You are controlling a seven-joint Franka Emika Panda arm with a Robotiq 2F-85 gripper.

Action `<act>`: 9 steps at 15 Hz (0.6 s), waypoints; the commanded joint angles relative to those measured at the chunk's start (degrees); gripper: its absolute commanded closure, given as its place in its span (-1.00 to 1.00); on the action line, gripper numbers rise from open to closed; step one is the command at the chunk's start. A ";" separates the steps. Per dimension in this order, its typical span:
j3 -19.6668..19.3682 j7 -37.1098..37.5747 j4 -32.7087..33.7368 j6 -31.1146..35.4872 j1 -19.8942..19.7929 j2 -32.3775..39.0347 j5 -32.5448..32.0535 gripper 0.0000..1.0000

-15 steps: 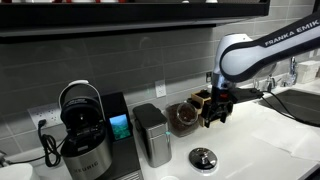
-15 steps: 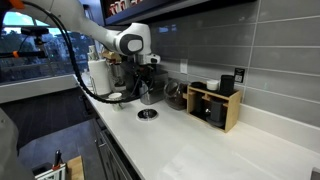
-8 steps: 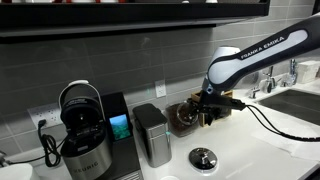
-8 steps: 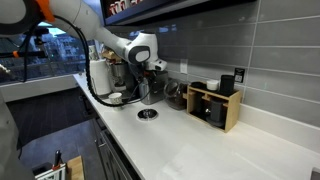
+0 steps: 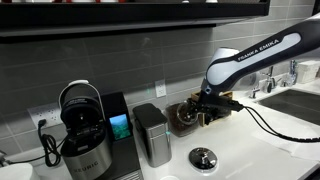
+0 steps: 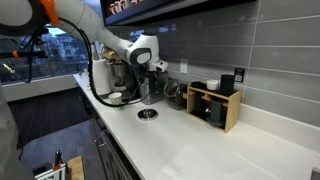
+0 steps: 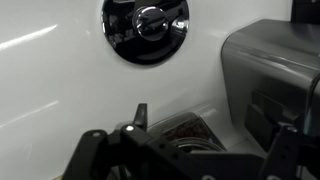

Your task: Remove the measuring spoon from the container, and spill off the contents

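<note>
The clear glass jar [image 5: 183, 118] with dark brown bits [image 7: 183, 131] inside stands by the tiled wall, between the steel canister and the wooden box; it also shows in an exterior view [image 6: 175, 95]. My gripper [image 5: 207, 106] hangs just above and beside the jar's mouth in both exterior views [image 6: 160, 82]. In the wrist view the gripper [image 7: 212, 140] is open, its dark fingers [image 7: 140, 115] standing wide apart over the jar. I cannot make out the measuring spoon in any view.
A tall steel canister [image 5: 152, 133] stands next to the jar, with a coffee machine [image 5: 85, 130] beyond it. A round shiny lid lies on the white counter in front. An open wooden box [image 6: 215, 103] stands on the jar's other side.
Since one second ago my arm has swung over and down toward the jar. In the last half second it has hardly moved.
</note>
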 commanded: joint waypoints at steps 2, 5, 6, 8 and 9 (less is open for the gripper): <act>-0.65 -0.21 1.17 1.86 -0.67 2.77 5.18 -1.00; -0.72 -0.91 2.05 2.48 -1.38 4.91 10.10 -1.00; -0.67 -0.88 2.35 2.85 -1.49 5.59 11.46 -1.00; -0.65 -0.57 2.82 4.64 -1.63 6.78 13.53 -0.94; -0.87 -0.01 2.87 7.06 -1.55 7.32 13.77 -0.75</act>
